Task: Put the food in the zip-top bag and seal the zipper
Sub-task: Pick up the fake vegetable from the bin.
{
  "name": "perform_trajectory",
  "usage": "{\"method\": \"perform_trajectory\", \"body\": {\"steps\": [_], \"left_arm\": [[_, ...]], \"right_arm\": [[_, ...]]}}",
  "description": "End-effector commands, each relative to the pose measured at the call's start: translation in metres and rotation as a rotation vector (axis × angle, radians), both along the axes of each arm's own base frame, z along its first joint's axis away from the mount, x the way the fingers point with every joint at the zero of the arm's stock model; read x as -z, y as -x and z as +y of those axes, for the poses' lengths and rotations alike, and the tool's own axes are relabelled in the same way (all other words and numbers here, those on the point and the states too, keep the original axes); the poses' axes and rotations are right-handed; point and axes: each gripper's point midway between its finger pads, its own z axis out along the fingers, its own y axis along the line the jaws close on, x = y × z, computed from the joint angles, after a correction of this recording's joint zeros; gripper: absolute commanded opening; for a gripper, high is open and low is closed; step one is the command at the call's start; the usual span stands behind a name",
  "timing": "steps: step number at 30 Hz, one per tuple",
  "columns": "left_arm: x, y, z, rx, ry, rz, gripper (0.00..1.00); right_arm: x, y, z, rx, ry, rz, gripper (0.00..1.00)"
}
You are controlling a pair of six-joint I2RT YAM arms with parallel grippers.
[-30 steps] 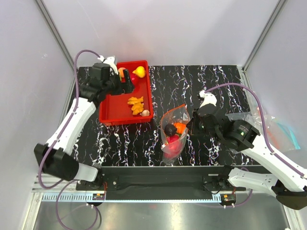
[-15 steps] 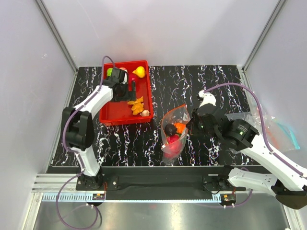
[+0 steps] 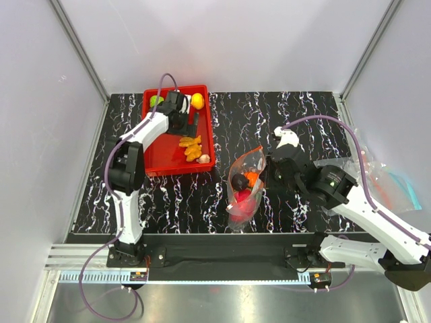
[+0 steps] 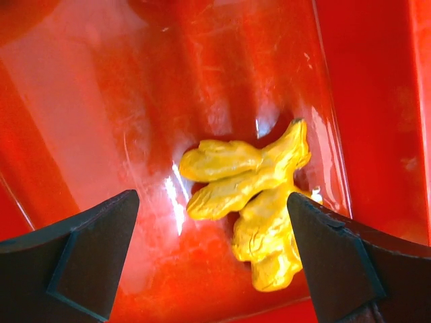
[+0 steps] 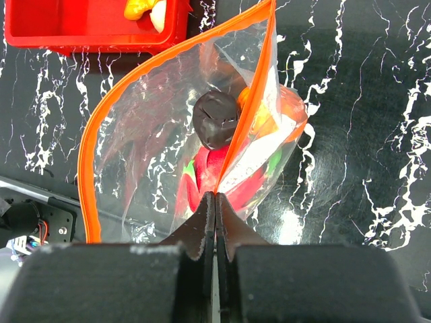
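The zip-top bag lies mid-table with its mouth held open; its orange-red zipper rims the opening. Inside are a dark purple piece, a red-magenta piece and an orange piece. My right gripper is shut on the zipper edge; in the top view it sits at the bag's right side. My left gripper is open inside the red tray, its jaws on either side of a lumpy yellow-orange food piece, also in the top view.
The tray also holds a green piece, a yellow piece and a pale piece. A blue-tinted clear bag lies at the right table edge. The enclosure's walls stand close on three sides.
My left arm has come down lower over the tray, with its open jaws now above the yellow-orange piece. The right gripper has kept its hold on the bag.
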Motion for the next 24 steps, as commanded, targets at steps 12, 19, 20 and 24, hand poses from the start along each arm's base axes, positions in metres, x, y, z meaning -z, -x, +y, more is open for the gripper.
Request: {"method": "perform_trajectory", "body": {"steps": [12, 19, 20, 24], "left_arm": [[0.03, 0.005, -0.03, 0.069, 0.055, 0.159, 0.99], [0.031, 0.033, -0.045, 0.09, 0.079, 0.195, 0.98], [0.032, 0.035, -0.046, 0.085, 0.087, 0.203, 0.9], [0.031, 0.047, -0.049, 0.062, 0.128, 0.22, 0.53]], "right_arm": [[-0.019, -0.005, 0.003, -0.001, -0.036, -0.04, 0.0], [-0.021, -0.005, 0.005, -0.007, -0.05, -0.04, 0.0], [-0.021, -0.004, 0.006, -0.008, -0.053, -0.036, 0.0], [-0.021, -0.003, 0.004, -0.005, -0.057, -0.038, 0.0]]}}
